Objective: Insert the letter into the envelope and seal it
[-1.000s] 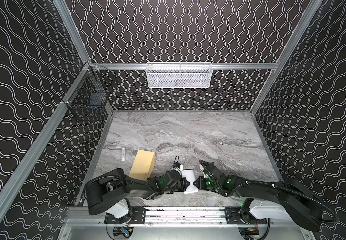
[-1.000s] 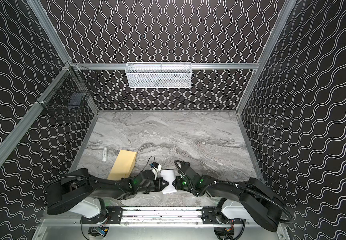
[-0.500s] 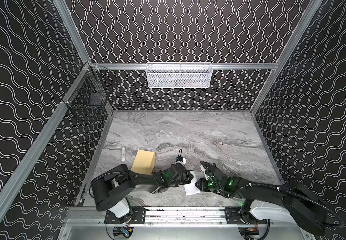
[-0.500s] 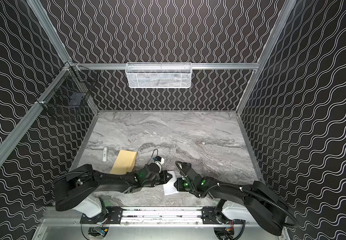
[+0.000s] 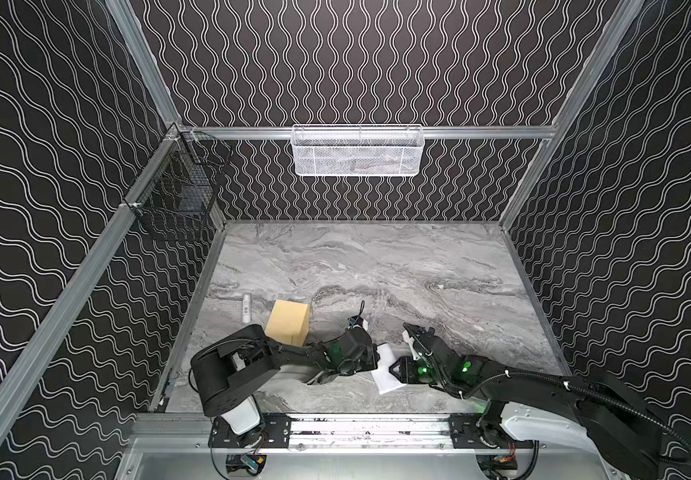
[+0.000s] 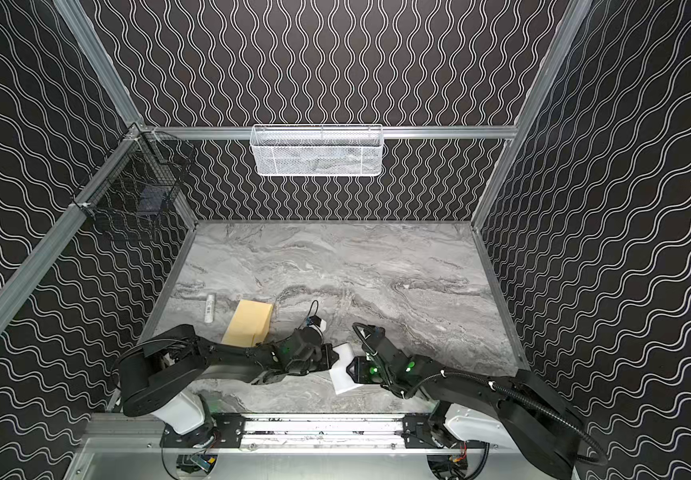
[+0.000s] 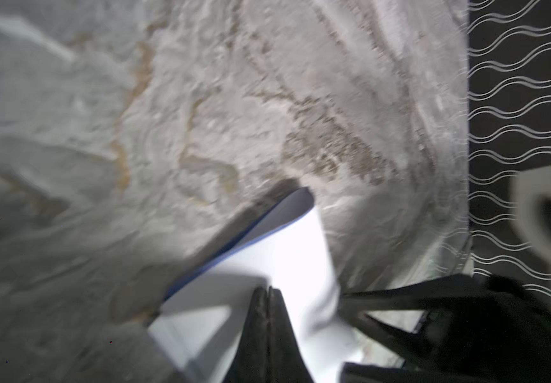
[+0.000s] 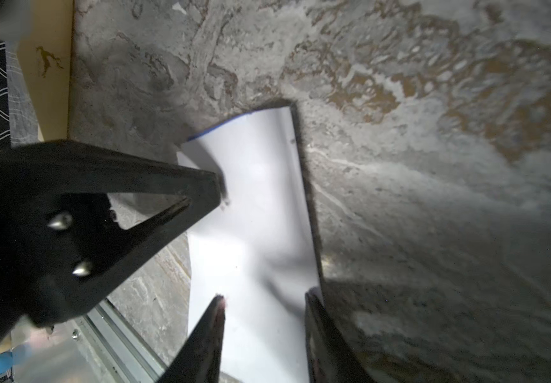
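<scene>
left claw (image 7: pixel 269 291) is clamping shut on a side edge of the letter (image 8: pixel 260 205) near the middle of the worktop (image 5: pixel 377 266) front edge, right claw (image 8: pixel 264 298) is sitting open with its jaws astride the letter's end, envelope (image 5: pixel 287 322) is lying flat towards the left edge.

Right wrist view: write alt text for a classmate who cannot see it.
The white letter stretches away over the grey marble table, its near end between the parted fingers of the right gripper. The left gripper, shut, grips the sheet's side edge, and part of the tan envelope shows beyond it.
</scene>
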Robot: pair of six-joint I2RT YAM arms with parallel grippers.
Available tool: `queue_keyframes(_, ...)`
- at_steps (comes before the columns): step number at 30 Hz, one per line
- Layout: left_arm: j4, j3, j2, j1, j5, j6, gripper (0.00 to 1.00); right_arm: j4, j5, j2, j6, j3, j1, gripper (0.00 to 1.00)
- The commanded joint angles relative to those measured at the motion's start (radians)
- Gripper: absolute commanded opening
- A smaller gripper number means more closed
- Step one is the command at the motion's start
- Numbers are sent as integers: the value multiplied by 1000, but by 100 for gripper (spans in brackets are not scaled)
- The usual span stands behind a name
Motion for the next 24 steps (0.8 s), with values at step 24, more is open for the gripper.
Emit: queue_keyframes(24, 124, -80, 15, -34, -21, -6, 1, -151, -21, -147, 53, -64, 0, 32)
